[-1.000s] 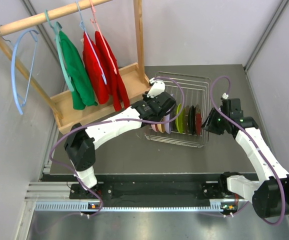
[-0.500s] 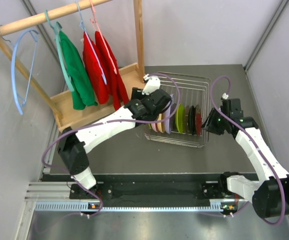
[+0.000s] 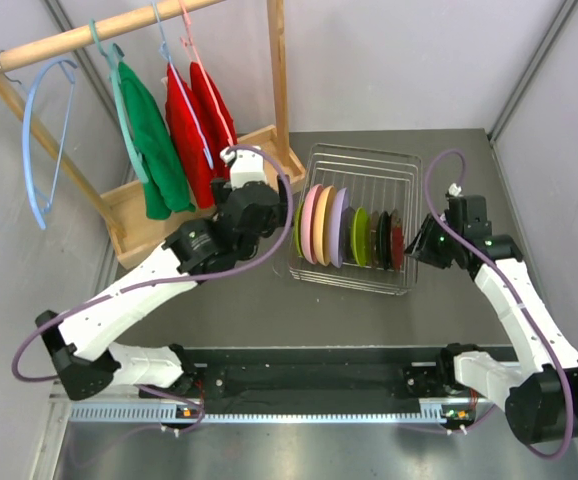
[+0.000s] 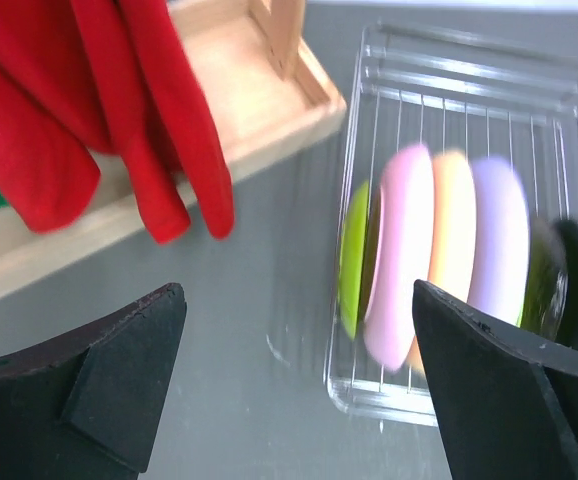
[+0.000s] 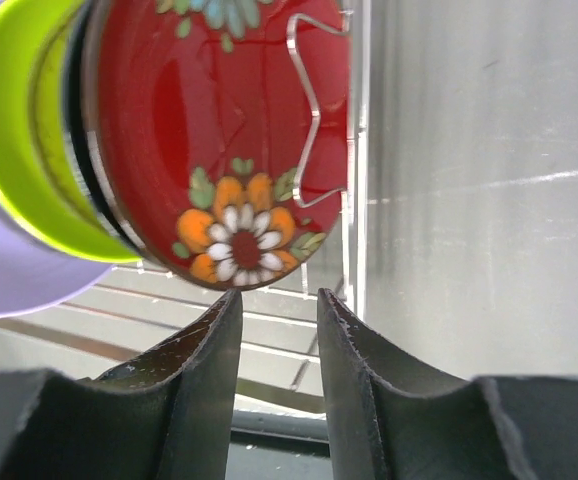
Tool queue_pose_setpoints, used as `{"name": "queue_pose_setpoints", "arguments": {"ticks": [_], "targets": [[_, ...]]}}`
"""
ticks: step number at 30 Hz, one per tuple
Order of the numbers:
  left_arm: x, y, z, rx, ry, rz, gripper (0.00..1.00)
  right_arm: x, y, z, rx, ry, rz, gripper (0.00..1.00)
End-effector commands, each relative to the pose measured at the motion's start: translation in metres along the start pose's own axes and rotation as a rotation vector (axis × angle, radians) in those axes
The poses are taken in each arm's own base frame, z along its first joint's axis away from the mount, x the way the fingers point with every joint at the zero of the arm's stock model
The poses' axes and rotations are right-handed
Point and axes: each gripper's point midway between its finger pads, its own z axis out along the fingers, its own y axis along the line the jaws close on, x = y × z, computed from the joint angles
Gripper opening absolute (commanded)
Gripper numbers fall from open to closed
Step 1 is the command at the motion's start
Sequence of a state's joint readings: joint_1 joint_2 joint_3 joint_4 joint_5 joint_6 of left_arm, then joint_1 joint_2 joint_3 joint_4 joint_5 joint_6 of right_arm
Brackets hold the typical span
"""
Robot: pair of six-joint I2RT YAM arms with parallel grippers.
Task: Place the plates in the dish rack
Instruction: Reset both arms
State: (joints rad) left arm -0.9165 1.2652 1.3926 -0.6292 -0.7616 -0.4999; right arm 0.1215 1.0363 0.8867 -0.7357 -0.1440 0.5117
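The dish rack (image 3: 389, 165) of silver wire holds several plates on edge: green (image 3: 297, 230), pink (image 3: 311, 222), orange (image 3: 324, 225), lavender (image 3: 338, 228), lime green (image 3: 361, 237), dark (image 3: 382, 240) and red (image 3: 397, 242). My left gripper (image 3: 277, 215) hangs just left of the rack, wide open and empty. Its wrist view shows the blurred pink plate (image 4: 404, 250) between the wide fingertips (image 4: 297, 290). My right gripper (image 3: 416, 250) sits at the rack's right end, its fingers a narrow gap apart (image 5: 277, 295) with nothing between them, just below the red flowered plate (image 5: 219, 130).
A wooden clothes stand (image 3: 169, 205) stands left of the rack, with a green garment (image 3: 154, 150), red garments (image 3: 204, 130) and a blue hanger (image 3: 39, 150). The red cloth (image 4: 119, 110) hangs close to my left gripper. Grey walls close in both sides.
My left gripper opened wide and pulled back to the left, away from the rack, leaving the plates standing there. The right gripper stayed at the rack's right end.
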Motion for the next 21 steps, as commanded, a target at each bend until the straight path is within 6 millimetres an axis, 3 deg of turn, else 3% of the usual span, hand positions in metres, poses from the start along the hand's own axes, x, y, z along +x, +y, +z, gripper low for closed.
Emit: {"name": "queue_pose_setpoints", "arguments": {"ticks": [1, 5, 13, 16, 21], "targets": [[0.022, -0.006, -0.009, 0.108, 0.057, -0.064, 0.99, -0.003, -0.015, -0.002, 0.066, -0.031, -0.036, 0.37], [0.055, 0.001, -0.016, 0.150, 0.119, -0.092, 0.99, 0.004, -0.035, 0.003, 0.153, -0.013, -0.054, 0.41], [0.081, 0.009, -0.029, 0.204, 0.182, -0.089, 0.99, -0.011, -0.059, -0.002, 0.243, -0.047, -0.068, 0.41], [0.085, 0.010, -0.031, 0.212, 0.194, -0.080, 0.99, -0.018, -0.061, -0.006, 0.244, -0.052, -0.057, 0.42], [0.096, 0.006, -0.038, 0.259, 0.237, -0.092, 0.99, -0.020, -0.036, -0.012, 0.116, -0.044, -0.053, 0.42]]}}
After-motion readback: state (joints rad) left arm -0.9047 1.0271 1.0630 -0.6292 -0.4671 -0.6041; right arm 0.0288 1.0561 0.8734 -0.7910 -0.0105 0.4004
